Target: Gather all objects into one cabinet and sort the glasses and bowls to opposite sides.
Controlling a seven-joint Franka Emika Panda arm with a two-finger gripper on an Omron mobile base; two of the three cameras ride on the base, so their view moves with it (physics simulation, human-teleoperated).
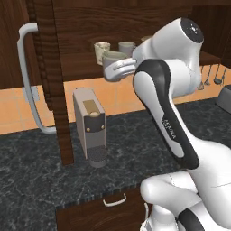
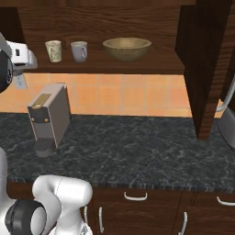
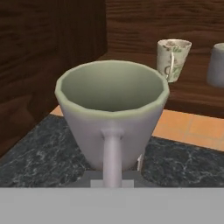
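Note:
A pale greenish-white cup (image 3: pixel 113 109) sits upright close in front of the hand camera, its handle toward me. My gripper (image 1: pixel 109 68) is shut on this cup (image 1: pixel 113 57) and holds it just in front of the cabinet's plank shelf (image 2: pixel 137 65), at its left end. On the shelf stand a cream patterned cup (image 1: pixel 102 51) (image 2: pixel 53 50) (image 3: pixel 173 59) and a grey mug (image 1: pixel 127 47) (image 2: pixel 79 51). To their right on the same shelf rests the wide tan bowl (image 2: pixel 127 48). The cabinet door (image 1: pixel 52 81) hangs open with its white bar handle (image 1: pixel 26 76).
A grey coffee machine (image 1: pixel 90 126) (image 2: pixel 48 117) stands on the dark stone counter (image 2: pixel 137 151) under the shelf. Utensils (image 1: pixel 212 74) hang at the right, beside a silver toaster (image 1: pixel 224 97). Drawers (image 2: pixel 135 197) run below the counter edge.

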